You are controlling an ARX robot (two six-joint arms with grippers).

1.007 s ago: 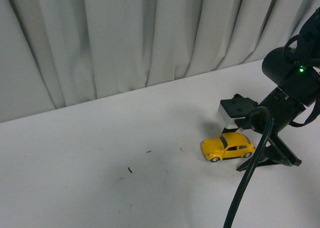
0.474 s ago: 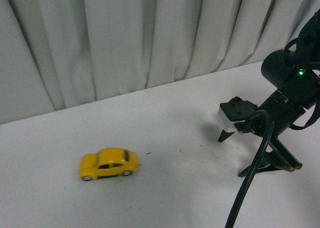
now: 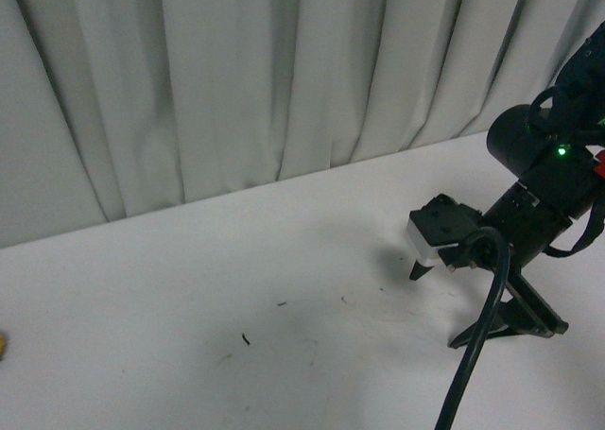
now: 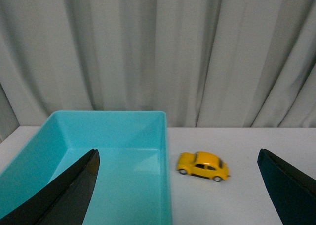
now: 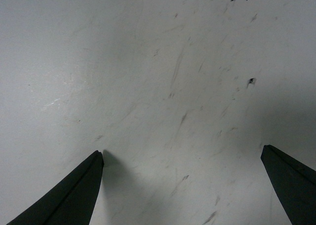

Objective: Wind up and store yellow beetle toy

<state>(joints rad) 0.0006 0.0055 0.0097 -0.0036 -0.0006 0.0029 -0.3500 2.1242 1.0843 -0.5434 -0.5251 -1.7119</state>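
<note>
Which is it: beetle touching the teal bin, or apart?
Apart. The left wrist view shows a plain gap between the beetle and the bin.

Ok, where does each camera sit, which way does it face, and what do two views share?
Front view: on the robot's body, facing forward over the white table to the curtain; the right arm and its open right gripper show.
Left wrist view: on the left wrist, facing level toward the curtain, teal bin and yellow beetle toy; the open left gripper frames it.
Right wrist view: on the right wrist, facing down at the scuffed table; only the open fingertips show.
Shared: front and left wrist views both show curtain and table.
</note>
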